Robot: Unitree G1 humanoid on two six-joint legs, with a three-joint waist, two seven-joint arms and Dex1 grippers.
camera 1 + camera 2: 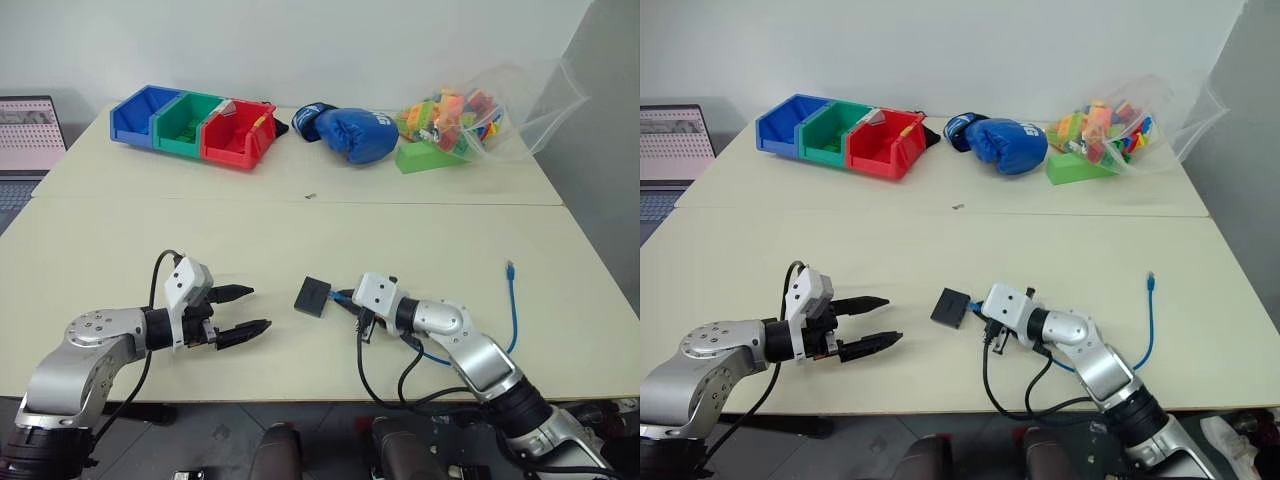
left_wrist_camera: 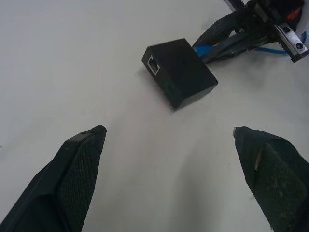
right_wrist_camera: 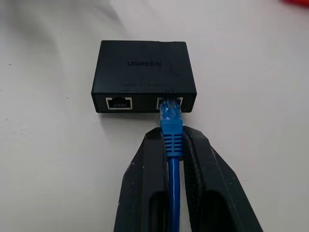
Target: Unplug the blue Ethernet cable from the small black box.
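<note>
The right end effector pinches the thin, bendy blue Ethernet cable, plugged into the flat small black box, mid-frame. The left end effector gapes wide, empty, above the smooth cream table.

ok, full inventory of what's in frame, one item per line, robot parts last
table: 1, cream, under everything
small black box: 1, black, near middle of table, between the grippers
blue Ethernet cable: 1, blue, plugged into the box's port, trails along the right arm; free plug end lies to the right
storage bins: 3, blue, green, red, joined in a row, far left
boxing glove: 1, blue, far middle
plastic bag of toy blocks: 1, clear with mixed colours, far right
green block: 1, at the bag's mouth
laptop: 1, off the table's left edge
left gripper: open, holds nothing, left of the box
right gripper: shut on the cable, just behind its plug
</note>
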